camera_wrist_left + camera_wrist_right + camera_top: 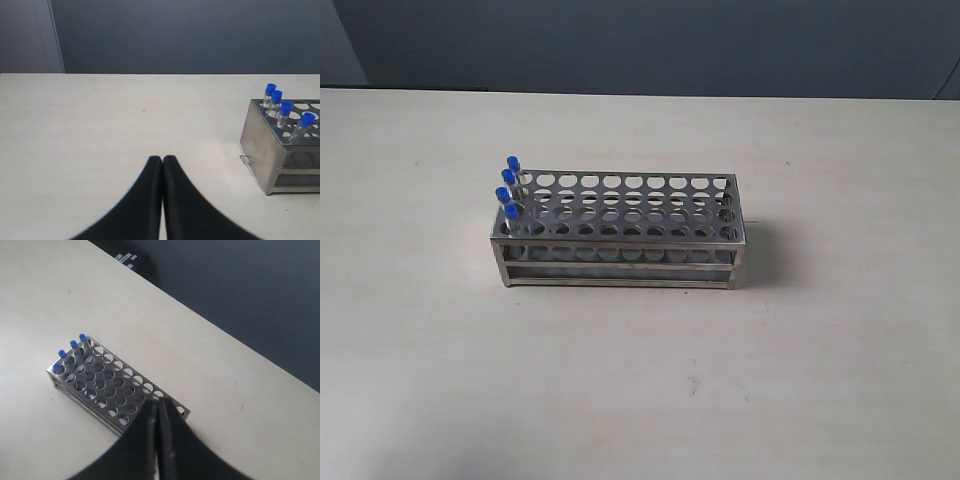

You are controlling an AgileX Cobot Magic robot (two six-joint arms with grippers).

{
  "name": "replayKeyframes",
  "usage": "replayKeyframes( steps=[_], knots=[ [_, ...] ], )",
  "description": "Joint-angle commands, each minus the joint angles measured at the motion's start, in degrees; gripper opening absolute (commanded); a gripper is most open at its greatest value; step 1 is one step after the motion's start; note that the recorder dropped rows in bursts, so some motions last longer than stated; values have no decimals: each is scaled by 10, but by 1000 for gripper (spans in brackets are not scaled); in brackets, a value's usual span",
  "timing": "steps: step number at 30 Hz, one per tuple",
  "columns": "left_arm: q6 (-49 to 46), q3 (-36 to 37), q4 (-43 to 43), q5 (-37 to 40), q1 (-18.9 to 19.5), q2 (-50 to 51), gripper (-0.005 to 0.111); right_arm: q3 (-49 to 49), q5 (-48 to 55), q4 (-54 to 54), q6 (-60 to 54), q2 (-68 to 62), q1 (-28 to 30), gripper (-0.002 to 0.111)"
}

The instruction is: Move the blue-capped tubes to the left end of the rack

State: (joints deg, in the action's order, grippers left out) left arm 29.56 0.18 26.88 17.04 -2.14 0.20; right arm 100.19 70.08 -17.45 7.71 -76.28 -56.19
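Observation:
The silver rack (620, 235) stands mid-table, its holed top plate facing up. The blue-capped tubes (509, 188) stand in a column of holes at its left end, caps above the plate. The left wrist view shows the same tubes (285, 111) at the near end of the rack (265, 150), well off to the side of my left gripper (162, 160), which is shut and holds nothing. In the right wrist view my right gripper (157, 404) is shut and empty, high above the rack's (100, 385) tube-free end; the tubes (70, 350) sit at the far end. Neither gripper appears in the exterior view.
The pale table (640, 380) spreads all round the rack. A dark wall (650, 45) runs behind its far edge. A black object (127, 257) lies past the table edge in the right wrist view.

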Motion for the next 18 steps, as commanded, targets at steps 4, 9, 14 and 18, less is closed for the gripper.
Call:
replayKeyframes(
  steps=[4,9,14,18],
  knots=[
    [0,-2,0,-4,-4,-2,1,-24,-1,-3,21,69,2,-1],
    [0,-2,0,-4,-4,-2,1,-41,-1,-80,94,106,2,-1],
    [0,-2,0,-4,-4,-2,1,-204,-58,-152,162,174,21,-1],
    [0,-2,0,-4,-4,-2,1,-345,-234,-115,164,216,125,-1]
  ],
)
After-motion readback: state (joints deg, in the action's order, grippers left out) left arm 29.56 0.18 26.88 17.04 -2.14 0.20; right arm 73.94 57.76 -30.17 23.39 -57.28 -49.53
